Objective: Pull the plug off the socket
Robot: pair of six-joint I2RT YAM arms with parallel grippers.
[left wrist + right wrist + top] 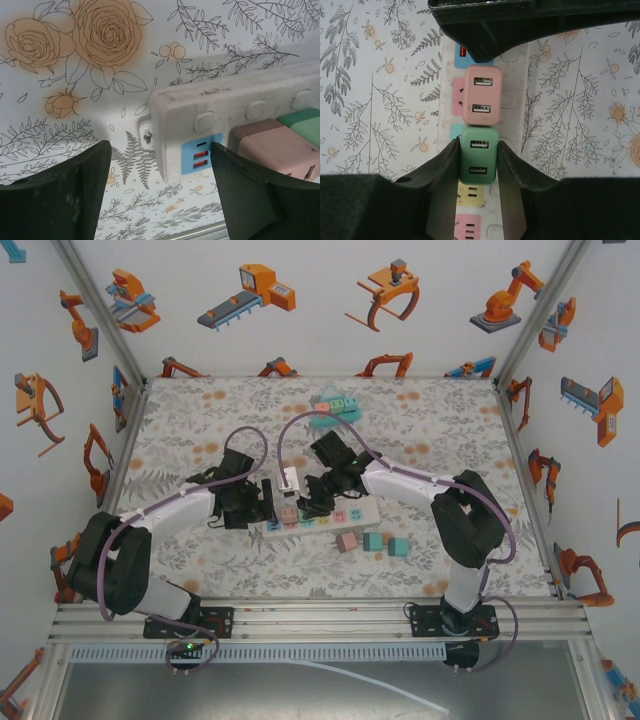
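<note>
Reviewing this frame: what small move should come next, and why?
Probably close the left gripper on the end of the power strip, which sits between its open jaws. The right gripper is shut on the green plug; unbraced, the strip might lift with it.

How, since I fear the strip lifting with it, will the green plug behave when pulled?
The green plug looks like a rigid, smooth block, so the right gripper clamping its sides might slip. The power strip looks light and probably lifts unless the open left gripper pins it.
</note>
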